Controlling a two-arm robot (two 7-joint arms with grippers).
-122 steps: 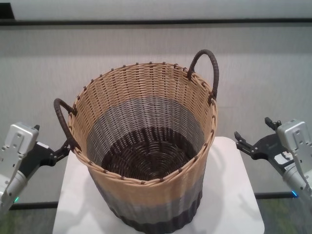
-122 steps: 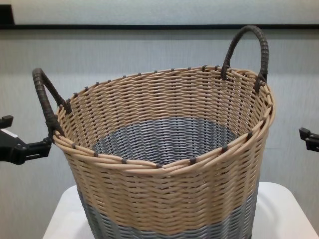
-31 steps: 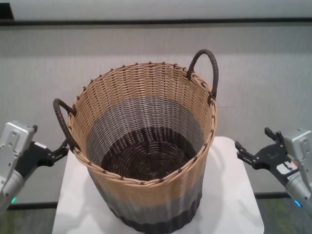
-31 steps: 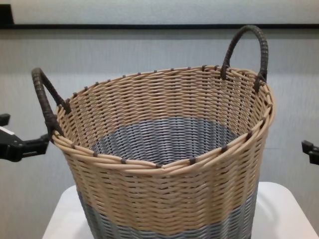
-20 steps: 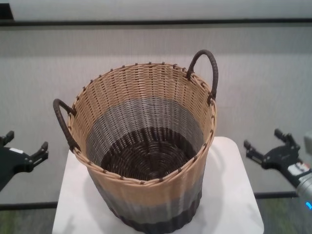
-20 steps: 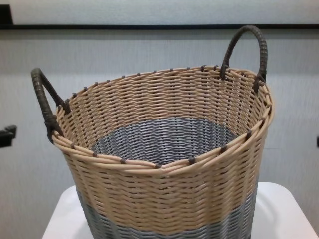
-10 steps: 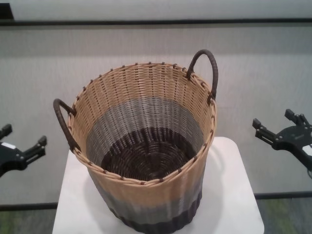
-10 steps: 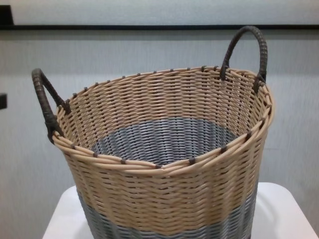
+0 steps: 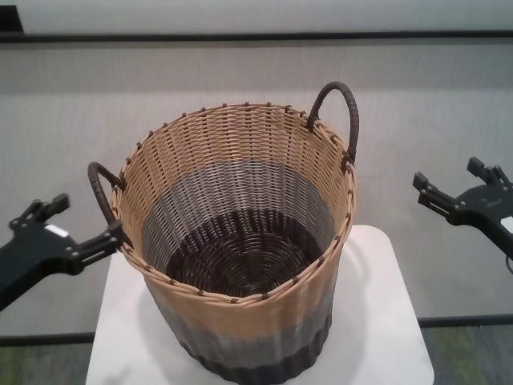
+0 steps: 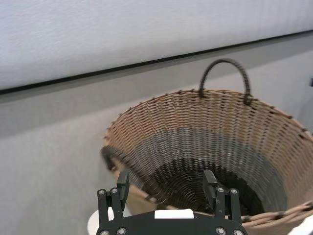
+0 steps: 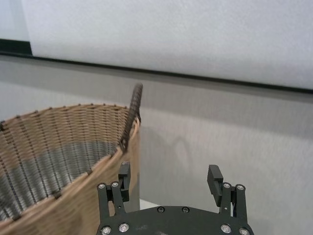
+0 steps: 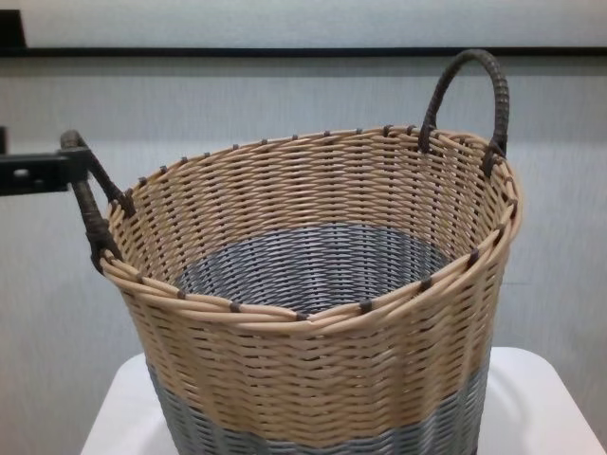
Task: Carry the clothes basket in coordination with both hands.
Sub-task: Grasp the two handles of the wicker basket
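Observation:
The clothes basket (image 9: pixel 240 136) is round wicker, tan over grey over dark, and stands upright on a white stand (image 9: pixel 377 321). Its left handle (image 9: pixel 100 192) and right handle (image 9: pixel 341 104) are dark loops. My left gripper (image 9: pixel 80 218) is open at the left handle, one finger tip level with the handle's upper part, well above the rim. In the left wrist view the handle (image 10: pixel 120 161) lies just beyond one finger of the left gripper (image 10: pixel 166 176). My right gripper (image 9: pixel 445 172) hangs open, clear of the basket's right side. The right wrist view shows the right gripper (image 11: pixel 170 174) open beside the basket wall (image 11: pixel 49 132).
A grey wall with a dark stripe (image 9: pixel 256 36) runs behind the basket. The stand is clearly wider than the basket's base. In the chest view the left gripper's finger (image 12: pixel 38 173) crosses the left handle's top (image 12: pixel 76 142).
My left gripper has moved up and in toward the left handle, now reaching it. The right gripper has risen and stays out to the right. The basket has not moved.

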